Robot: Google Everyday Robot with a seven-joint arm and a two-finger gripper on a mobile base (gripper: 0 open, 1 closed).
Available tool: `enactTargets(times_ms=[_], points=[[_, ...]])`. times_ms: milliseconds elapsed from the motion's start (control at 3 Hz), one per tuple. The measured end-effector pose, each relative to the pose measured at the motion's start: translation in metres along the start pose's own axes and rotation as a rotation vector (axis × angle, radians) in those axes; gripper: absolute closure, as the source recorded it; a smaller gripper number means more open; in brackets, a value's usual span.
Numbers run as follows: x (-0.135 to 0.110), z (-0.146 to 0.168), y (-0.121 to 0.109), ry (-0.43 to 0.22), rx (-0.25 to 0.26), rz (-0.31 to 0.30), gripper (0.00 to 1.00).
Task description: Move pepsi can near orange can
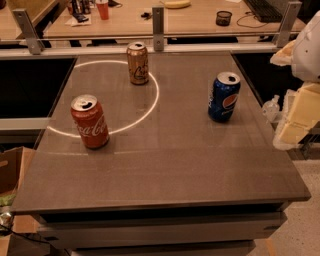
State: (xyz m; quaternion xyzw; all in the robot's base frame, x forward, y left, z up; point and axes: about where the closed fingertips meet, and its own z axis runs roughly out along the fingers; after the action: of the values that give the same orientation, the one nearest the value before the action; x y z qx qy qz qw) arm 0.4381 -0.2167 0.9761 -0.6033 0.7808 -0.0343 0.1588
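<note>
- Gripper [299, 117] shows as pale cream-coloured parts at the right edge of the view, beyond the right side of the surface [165, 165] and off it; whether it is spread apart or closed cannot be told, and it is touching none of the cans.
- Above it, at the upper right corner, is a white rounded part of the robot arm [310, 45].
- The pepsi can [224, 97] stands upright on the right half of the surface, near the right edge, its round logo facing the camera and its silver top visible.
- The orange can [137, 63] stands upright towards the far side of the surface, left of centre, well apart from the pepsi can.
- A red Coca-Cola can [90, 121] stands upright on the left side, nearer the camera than the other two and apart from both.
- A thin bright ring of light [156, 95] lies across the left part of the surface; the orange can stands on its far arc, the Coca-Cola can at its near left arc, and the pepsi can outside it to the right.
- A metal rail with upright posts [158, 27] runs behind the surface.
- Beyond the rail, a wooden desk [135, 22] carries a red cup [102, 9], a banana [177, 4] and a small dark pot [223, 18].
- A cardboard box [12, 167] sits low at the left.
</note>
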Motion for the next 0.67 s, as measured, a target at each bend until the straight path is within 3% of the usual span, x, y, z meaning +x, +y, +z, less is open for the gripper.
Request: enactTargets(times_ms=[333,667], points=[[0.0,0.0,0.0,0.0,0.0,0.0,0.0],[0.012,0.003,0.0,-0.056,0.007,0.119,0.0]])
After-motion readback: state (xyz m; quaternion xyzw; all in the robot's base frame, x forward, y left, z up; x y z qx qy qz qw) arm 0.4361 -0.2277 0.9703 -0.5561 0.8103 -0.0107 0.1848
